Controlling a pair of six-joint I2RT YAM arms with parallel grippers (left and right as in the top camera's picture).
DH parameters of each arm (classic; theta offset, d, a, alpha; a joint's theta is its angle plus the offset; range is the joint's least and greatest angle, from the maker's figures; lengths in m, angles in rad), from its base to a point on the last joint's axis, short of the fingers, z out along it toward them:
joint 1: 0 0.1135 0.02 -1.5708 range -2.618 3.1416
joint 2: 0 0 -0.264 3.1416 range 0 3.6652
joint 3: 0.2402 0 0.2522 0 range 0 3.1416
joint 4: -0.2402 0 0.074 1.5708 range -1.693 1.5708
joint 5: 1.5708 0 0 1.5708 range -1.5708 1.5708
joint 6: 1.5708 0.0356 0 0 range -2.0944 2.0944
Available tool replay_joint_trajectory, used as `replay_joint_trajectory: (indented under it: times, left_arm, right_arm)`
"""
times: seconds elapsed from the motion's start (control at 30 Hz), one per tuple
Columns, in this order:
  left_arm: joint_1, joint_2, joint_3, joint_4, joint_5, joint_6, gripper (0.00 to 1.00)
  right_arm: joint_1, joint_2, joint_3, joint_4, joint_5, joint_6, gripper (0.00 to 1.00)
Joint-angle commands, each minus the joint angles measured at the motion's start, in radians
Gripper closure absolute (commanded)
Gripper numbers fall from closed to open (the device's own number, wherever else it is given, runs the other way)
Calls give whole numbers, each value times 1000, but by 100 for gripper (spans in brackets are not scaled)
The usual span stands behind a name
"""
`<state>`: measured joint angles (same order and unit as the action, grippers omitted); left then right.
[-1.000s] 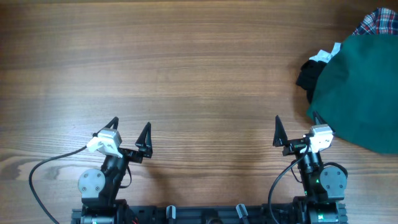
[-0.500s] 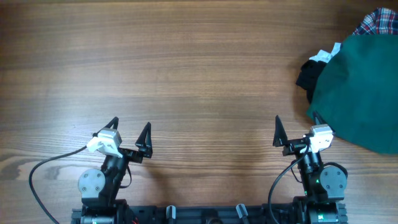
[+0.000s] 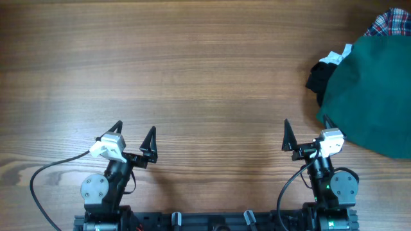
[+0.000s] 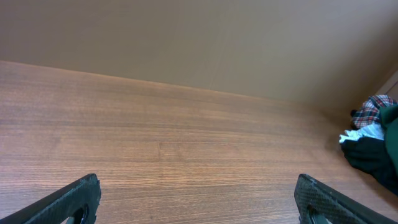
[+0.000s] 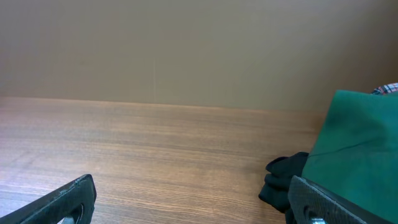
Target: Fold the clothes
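**Two open grippers, one unfolded heap**

Left gripper point(image 3: 135, 131) and right gripper point(image 3: 306, 131): jaws spread wide, nothing held. Both sit at the near edge of the table point(image 3: 192, 64), probably a rest pose, since no folding is done yet.

Clothes, far right: the dark green garment point(image 3: 372, 96) covers the heap, just beside the right gripper. The black one point(image 3: 318, 76) and white piece point(image 3: 335, 56) poke out on its left, with the plaid shirt point(image 3: 392, 24) behind.

Even the overhead view cuts off the green's full spread. The left wrist view shows the plaid, white and black side-on.
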<state>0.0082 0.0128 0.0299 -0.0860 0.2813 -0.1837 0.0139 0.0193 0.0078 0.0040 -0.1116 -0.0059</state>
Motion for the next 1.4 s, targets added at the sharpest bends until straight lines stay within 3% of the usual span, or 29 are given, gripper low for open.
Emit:
replay_joint_trajectory:
  times: [0.0,0.5,0.7,1.03,1.37]
  left_arm:
    - [-4,-6,-8,0,-9,19,0]
    - [-4,40,-8,0,-9,20,0]
    - [-4,40,-8,0,-9,20,0]
    - [-4,40,-8,1,-9,19,0]
    - [-4,40,-3,34,-8,-85,0]
  right_arm:
    - [-6,-5,-3,3,0,-12,0]
    - [-6,-5,-3,8,-2,-5,0]
    - [-6,-5,-3,23,-1,118,0]
    - [-6,-5,-3,71,-1,119,0]
    - [-6,-5,-2,116,-11,170,1]
